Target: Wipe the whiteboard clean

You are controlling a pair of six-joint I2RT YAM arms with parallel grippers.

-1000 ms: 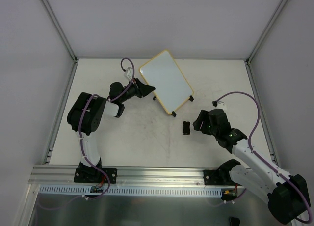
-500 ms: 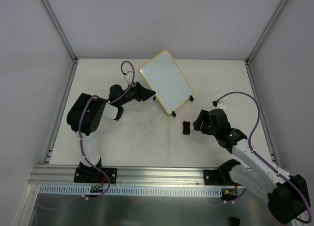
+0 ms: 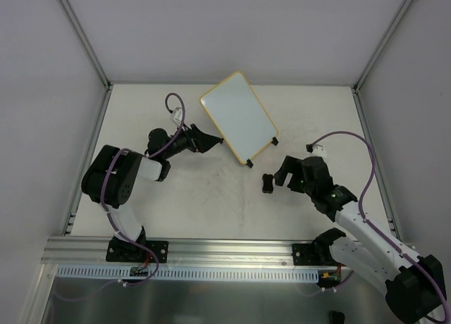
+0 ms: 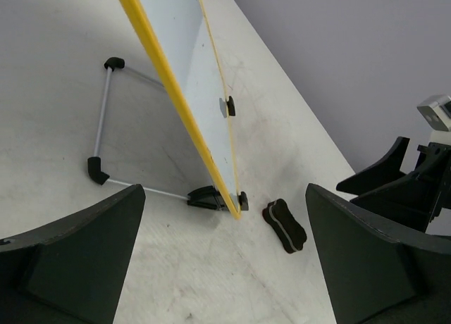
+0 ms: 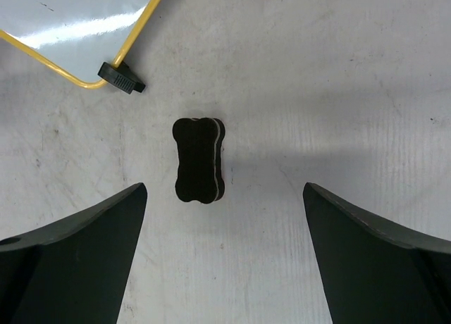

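Note:
The whiteboard (image 3: 238, 117), white with a thin yellow frame, stands tilted on black clip feet at the back middle of the table. Its face looks plain white. In the left wrist view its yellow edge (image 4: 176, 91) runs down to a corner foot (image 4: 211, 197). My left gripper (image 3: 215, 139) is open just left of the board's near-left edge, touching nothing. The black eraser block (image 3: 268, 183) lies on the table in front of the board's near corner. My right gripper (image 3: 280, 175) is open right beside the eraser (image 5: 199, 160), which lies ahead of the gap between the fingers.
A thin wire stand (image 4: 102, 127) with black end caps props the board from behind. Grey walls and metal rails (image 3: 88, 35) close in the table's back and sides. An aluminium rail (image 3: 211, 250) runs along the near edge by the arm bases.
Both grippers have opened wide. The left arm has drawn back to the left, away from the board's edge. The eraser and the board have stayed where they were.

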